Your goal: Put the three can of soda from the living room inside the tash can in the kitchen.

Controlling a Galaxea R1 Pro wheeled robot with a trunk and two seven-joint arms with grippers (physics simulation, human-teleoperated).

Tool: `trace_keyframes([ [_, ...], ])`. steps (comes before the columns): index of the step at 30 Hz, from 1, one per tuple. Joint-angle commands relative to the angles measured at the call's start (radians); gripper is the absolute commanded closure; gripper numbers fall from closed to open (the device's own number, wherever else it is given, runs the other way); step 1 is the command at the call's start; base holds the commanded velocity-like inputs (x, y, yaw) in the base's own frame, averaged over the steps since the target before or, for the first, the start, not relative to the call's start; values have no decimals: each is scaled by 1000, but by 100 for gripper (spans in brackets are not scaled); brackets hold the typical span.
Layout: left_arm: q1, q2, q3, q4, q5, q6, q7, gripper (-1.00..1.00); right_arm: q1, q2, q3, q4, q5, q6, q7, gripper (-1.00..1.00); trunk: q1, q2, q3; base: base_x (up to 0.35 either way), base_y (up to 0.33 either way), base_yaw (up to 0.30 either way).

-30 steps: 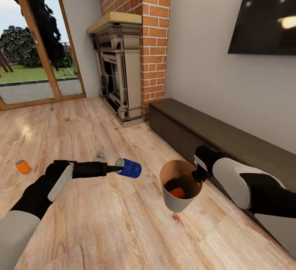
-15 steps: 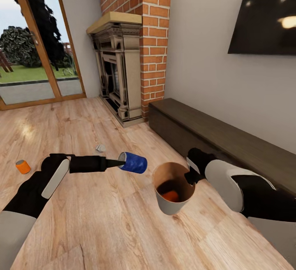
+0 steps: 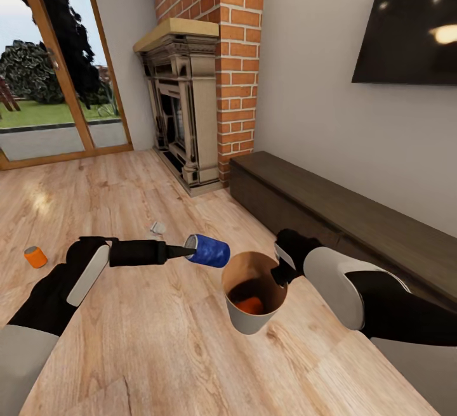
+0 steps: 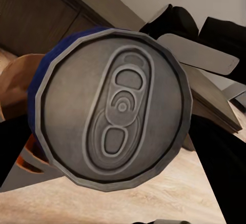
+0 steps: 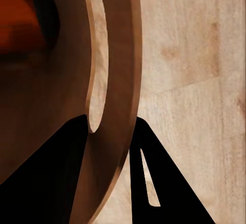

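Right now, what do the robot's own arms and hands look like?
Both arms have pale grey shells on the forearms and black joints toward the wrists. The left hand ends in slim black fingers on a black cylindrical wrist with a grey side panel. The right hand is black too; its fingers render as flat black wedges.

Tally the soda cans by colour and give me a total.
Orange cans: 2, one in the bin, one on the floor
Blue cans: 1, held by the left end effector
Total: 3
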Motion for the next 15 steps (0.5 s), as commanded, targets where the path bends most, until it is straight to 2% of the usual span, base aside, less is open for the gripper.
trace_keyframes([
  [1, 0, 0, -1, 0, 0, 0, 1, 100, 0, 2, -14, 0, -11, 0, 3, 100, 0, 0, 0, 0, 0, 0],
  [8, 1, -11, -7, 4, -12, -2, 9, 100, 0, 17, -14, 0, -16, 0, -11, 100, 0, 0, 0, 0, 0, 0],
  [11, 1, -37, -8, 7, -17, -4, 17, 100, 0, 23, -14, 1, -18, 0, -14, 100, 0, 0, 0, 0, 0, 0],
  [15, 2, -67, -9, 8, -19, -7, 71, 100, 0, 29, -15, 1, -20, 0, -16, 100, 0, 0, 0, 0, 0, 0],
])
